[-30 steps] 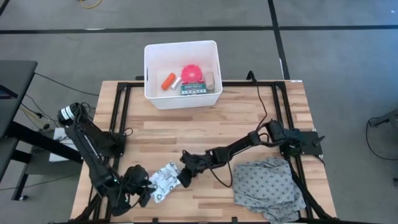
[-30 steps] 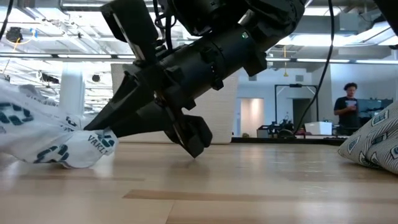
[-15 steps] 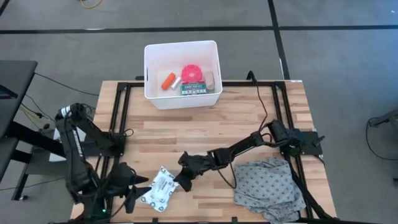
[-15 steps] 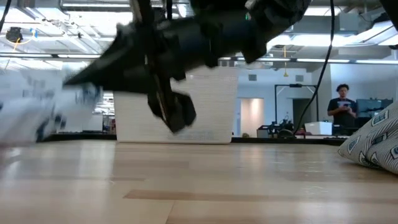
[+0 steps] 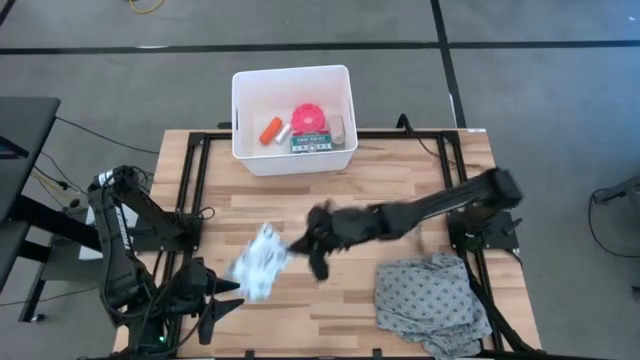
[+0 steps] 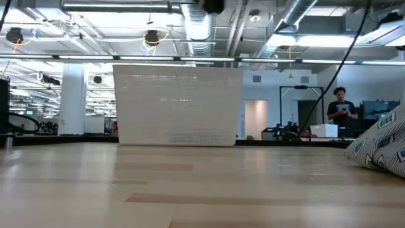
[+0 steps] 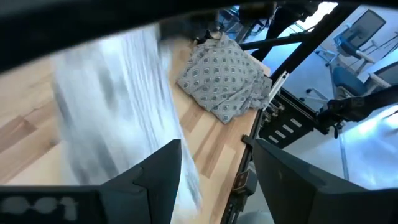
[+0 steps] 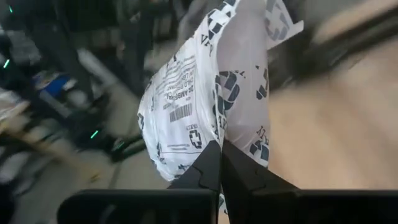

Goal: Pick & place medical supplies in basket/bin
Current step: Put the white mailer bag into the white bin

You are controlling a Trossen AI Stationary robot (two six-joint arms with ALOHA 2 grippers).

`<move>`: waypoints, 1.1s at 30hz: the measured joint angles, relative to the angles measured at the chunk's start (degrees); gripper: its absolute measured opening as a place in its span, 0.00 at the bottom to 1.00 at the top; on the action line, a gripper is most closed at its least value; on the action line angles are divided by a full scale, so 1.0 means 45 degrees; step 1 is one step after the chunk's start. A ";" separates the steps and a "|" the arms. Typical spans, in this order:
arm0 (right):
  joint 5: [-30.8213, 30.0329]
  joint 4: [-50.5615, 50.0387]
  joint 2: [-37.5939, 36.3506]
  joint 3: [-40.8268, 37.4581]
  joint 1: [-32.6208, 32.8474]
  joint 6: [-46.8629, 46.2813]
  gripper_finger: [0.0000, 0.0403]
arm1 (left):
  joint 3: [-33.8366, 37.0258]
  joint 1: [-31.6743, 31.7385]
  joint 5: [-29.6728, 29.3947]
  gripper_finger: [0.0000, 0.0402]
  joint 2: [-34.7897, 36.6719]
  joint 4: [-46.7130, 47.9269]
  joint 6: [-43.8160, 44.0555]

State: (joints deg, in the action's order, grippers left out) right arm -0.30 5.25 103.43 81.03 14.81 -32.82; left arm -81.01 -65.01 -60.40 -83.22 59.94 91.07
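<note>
The packet (image 7: 118,118) is a blurred white smear in the left wrist view, its print unreadable. In the low view the cloth (image 6: 380,149) is cut off at the right edge. From above, the right gripper (image 5: 300,250) is blurred.

Your high view looks straight down from well above, taking in the whole table (image 5: 400,190) with the tub (image 5: 293,118) at its far edge. Your low view sits at tabletop height, near the edge opposite the tub (image 6: 178,105), facing level across the wood at its side wall and the room behind; both views share the tub and the cloth (image 5: 432,302), which shows at the low view's edge (image 6: 380,149). Your left wrist view looks close across the table toward that same cloth (image 7: 222,77). Your right wrist view sits tight against the packet (image 8: 211,93), which fills the middle of it.
</note>
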 joint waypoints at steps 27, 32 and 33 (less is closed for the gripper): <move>-0.5446 -0.2115 -0.1003 0.0019 -0.7527 0.3099 0.00 | -0.0005 0.0957 -0.0311 0.48 -0.0092 0.0033 -0.0830; -0.4152 -0.1528 -0.0013 0.0459 -0.7861 0.3429 0.01 | -0.0005 0.0957 0.0110 0.48 -0.0092 0.0035 -0.1112; -0.3907 -0.1653 0.0135 0.0709 -0.7934 0.3653 0.02 | -0.0005 0.0952 0.0172 0.48 -0.0092 0.0044 -0.1112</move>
State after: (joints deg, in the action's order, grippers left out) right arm -17.88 -2.19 104.04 84.23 -20.89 -16.38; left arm -81.03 -60.73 -59.63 -83.64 60.14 86.06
